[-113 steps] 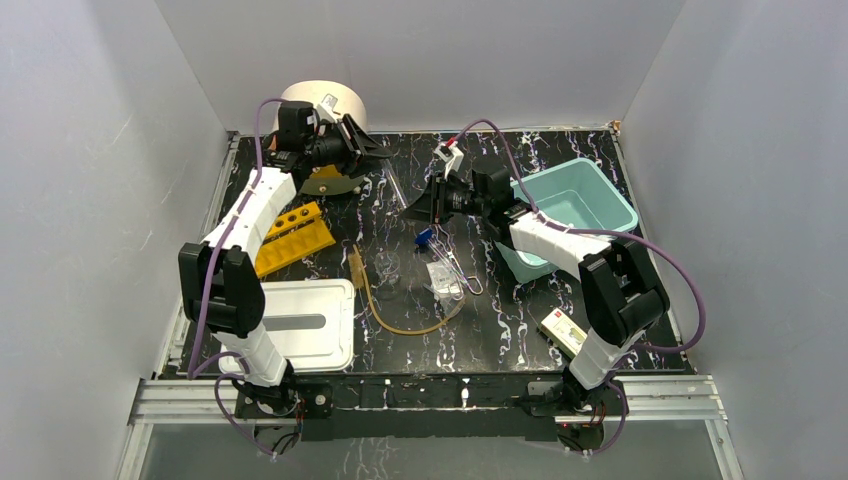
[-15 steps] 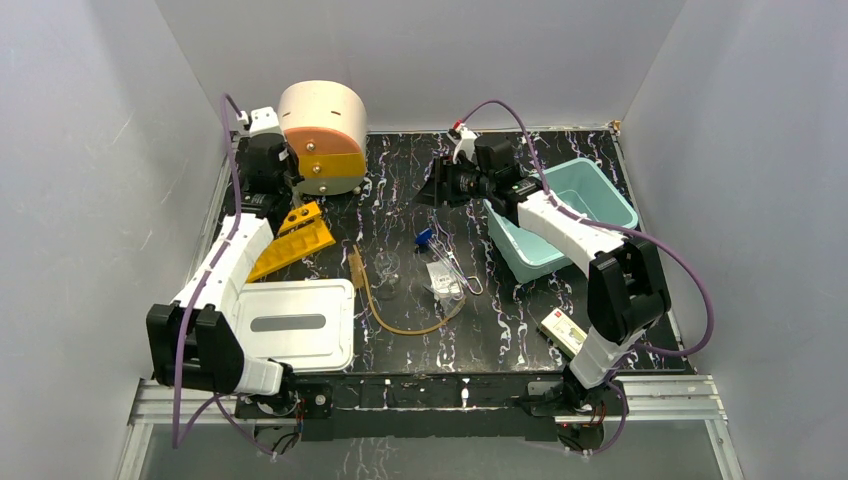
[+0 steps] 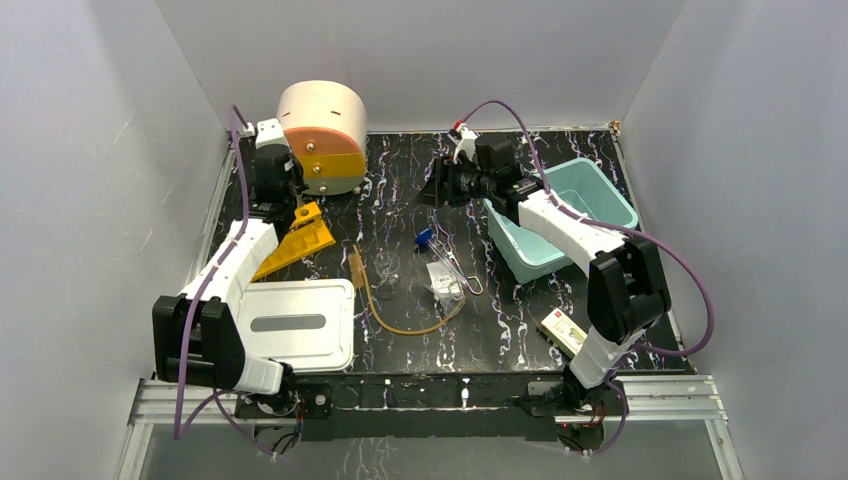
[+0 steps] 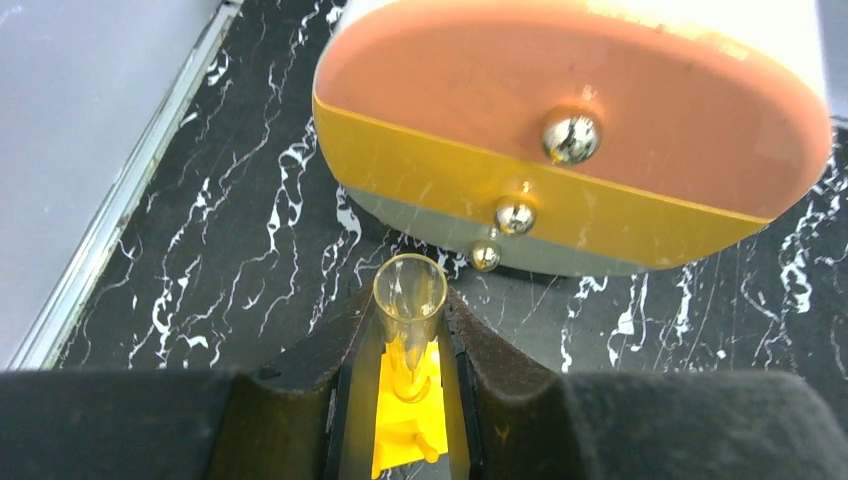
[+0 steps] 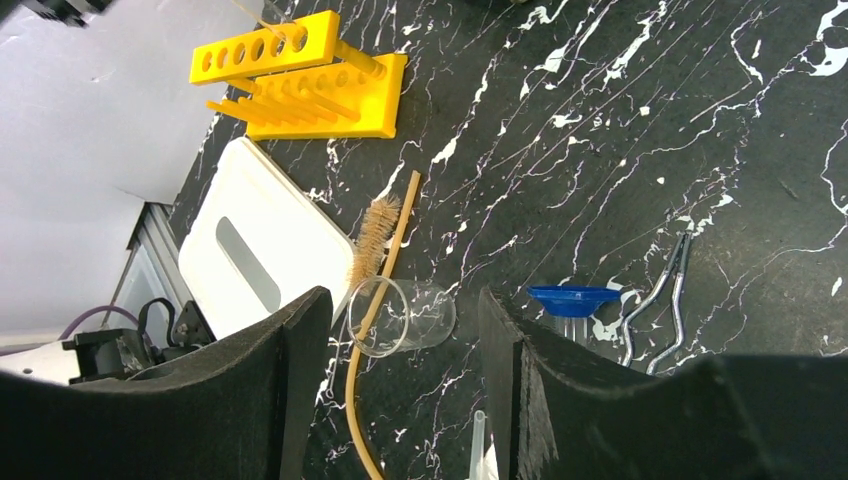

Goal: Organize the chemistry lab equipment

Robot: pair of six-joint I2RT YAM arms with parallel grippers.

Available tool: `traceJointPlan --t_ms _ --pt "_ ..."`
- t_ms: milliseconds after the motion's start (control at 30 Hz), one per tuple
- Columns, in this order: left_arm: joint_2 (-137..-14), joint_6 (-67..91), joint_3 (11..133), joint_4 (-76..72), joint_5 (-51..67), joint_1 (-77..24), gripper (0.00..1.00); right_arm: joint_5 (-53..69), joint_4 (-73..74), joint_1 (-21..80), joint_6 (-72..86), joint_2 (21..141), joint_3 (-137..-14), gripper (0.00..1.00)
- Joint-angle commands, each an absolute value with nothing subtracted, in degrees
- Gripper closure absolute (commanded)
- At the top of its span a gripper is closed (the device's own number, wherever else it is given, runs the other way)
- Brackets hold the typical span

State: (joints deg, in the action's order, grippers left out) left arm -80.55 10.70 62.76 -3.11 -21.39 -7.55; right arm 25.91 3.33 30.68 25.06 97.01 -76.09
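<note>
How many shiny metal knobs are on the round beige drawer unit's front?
3 shiny metal knobs, in a slanting line: one on the pink top band, one on the yellow middle band, one on the grey bottom band. None looks hidden.

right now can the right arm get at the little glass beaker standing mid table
Probably yes. The right end effector is open and empty, and the glass beaker stands upright in the open nearby. Only the amber hose and a brush lie close by it and might get caught.
</note>
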Motion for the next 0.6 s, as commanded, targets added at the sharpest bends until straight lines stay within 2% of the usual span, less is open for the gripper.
traceJointPlan --t_ms 0,567 --pt "-79.43 10.58 58.94 -8.64 -21.23 -7.03 0.83 28.26 1.19 29.39 25.13 96.11 -77.17 0.36" --pt "-78.31 10.67 50.57 -16.17 -22.19 -7.03 0.82 33.29 -5.95 26.35 31.0 93.71 -72.44 0.36"
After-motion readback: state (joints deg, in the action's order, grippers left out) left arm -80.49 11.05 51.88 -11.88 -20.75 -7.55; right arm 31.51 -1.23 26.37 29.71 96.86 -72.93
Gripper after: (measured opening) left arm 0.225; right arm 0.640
